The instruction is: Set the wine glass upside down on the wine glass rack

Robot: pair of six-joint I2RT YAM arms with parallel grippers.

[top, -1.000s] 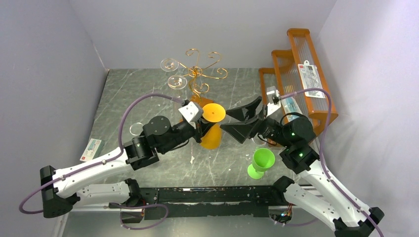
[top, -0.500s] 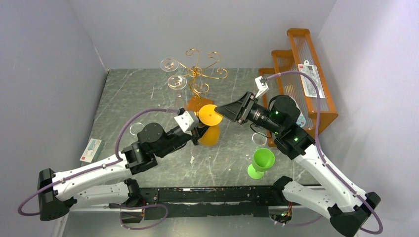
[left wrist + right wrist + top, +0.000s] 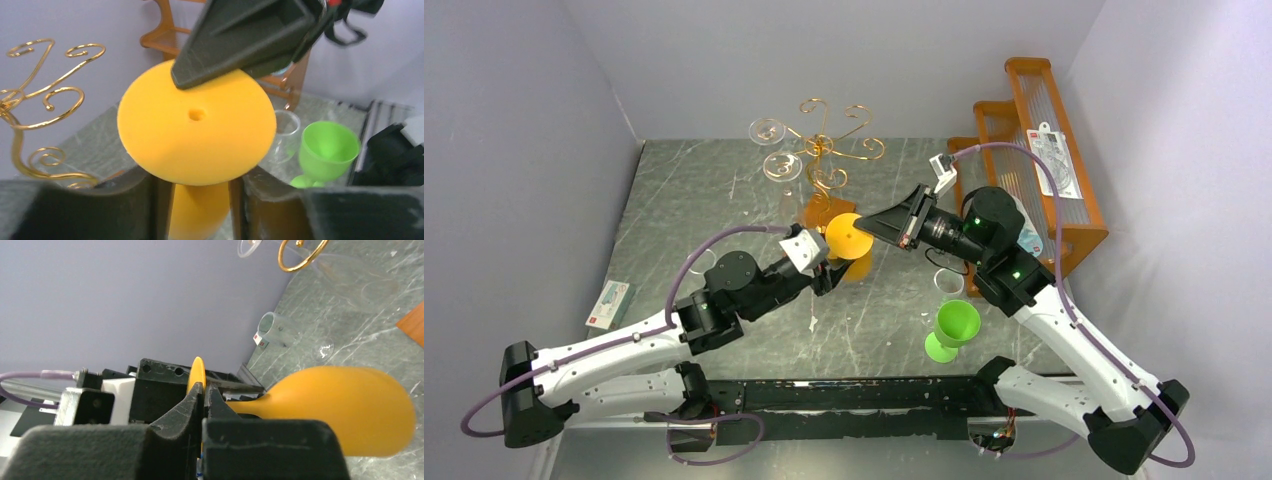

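**Orange glass held by the R arm, not on rack**

The wine glass (image 3: 848, 236) is orange and sits mid-table, just on the near side of the wine glass rack (image 3: 819, 150). Its flat foot is turned up twd the top cam, w/ the bowl lower down.

The right gripper (image 3: 871, 222) comes in from the R side. The R wrist view shows its jaws pinched tight on the rim of the foot.

The left gripper (image 3: 829, 275) reaches in from the near L. Its fingers (image 3: 145, 205) flank the stem just under the foot. They are opening and stand a touch off it.

Two clear glasses (image 3: 769, 131) hang bowl-down on the rack's L arms. A green glass (image 3: 954, 325) stands upright by the R arm.
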